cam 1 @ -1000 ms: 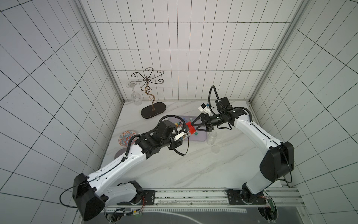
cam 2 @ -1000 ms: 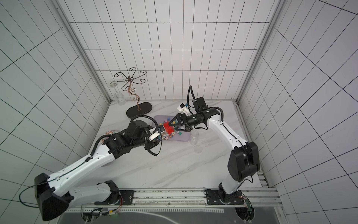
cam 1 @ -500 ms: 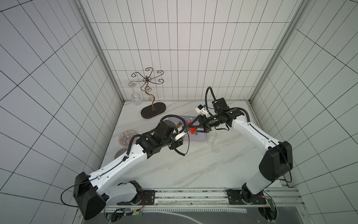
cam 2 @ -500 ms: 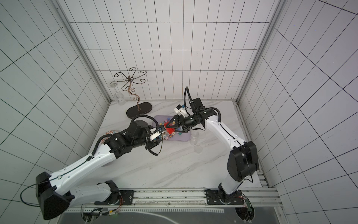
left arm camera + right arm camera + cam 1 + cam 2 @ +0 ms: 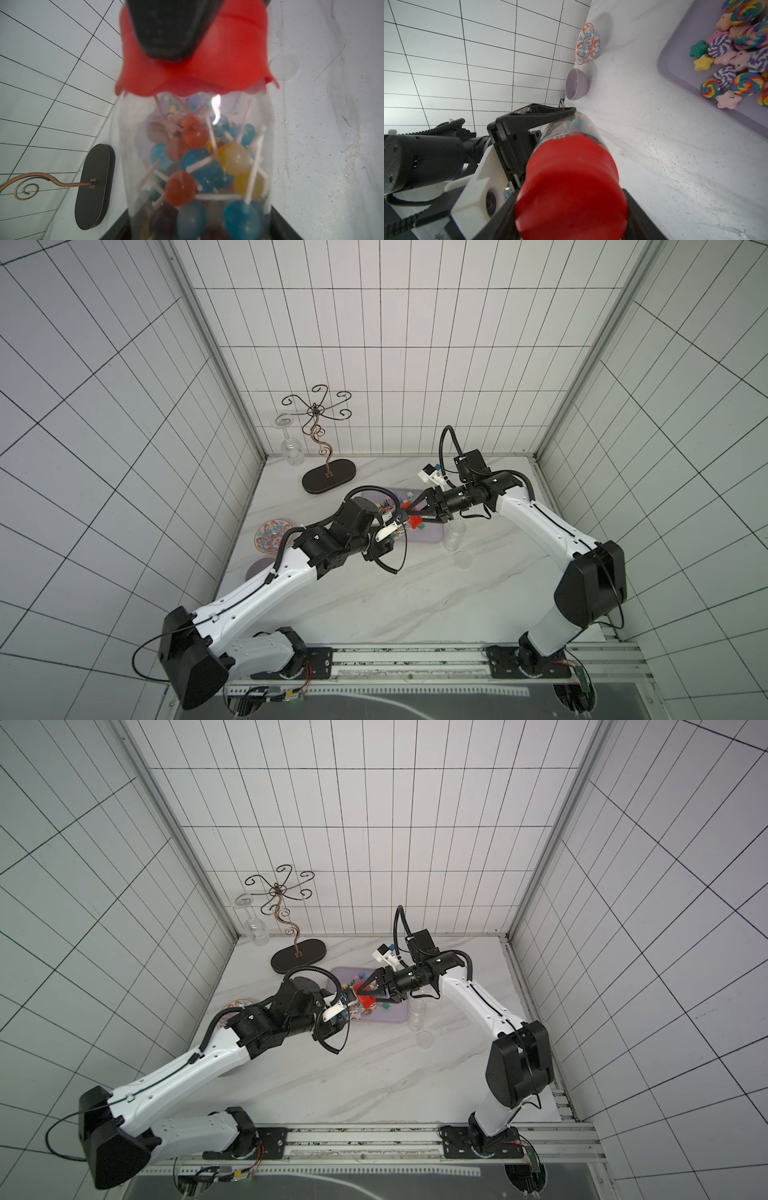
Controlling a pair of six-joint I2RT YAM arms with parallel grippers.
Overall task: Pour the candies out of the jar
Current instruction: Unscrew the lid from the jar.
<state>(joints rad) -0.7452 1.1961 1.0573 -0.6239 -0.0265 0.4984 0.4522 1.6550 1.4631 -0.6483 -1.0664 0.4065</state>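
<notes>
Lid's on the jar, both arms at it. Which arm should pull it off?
Right. Its fingers flank the red lid, end-on to it. The left gripper is occupied gripping the jar of candies, so it should just hold steady.

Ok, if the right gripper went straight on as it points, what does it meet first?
The red lid, which sits between the fingers of the right gripper; behind it, the jar held by the left gripper.
</notes>
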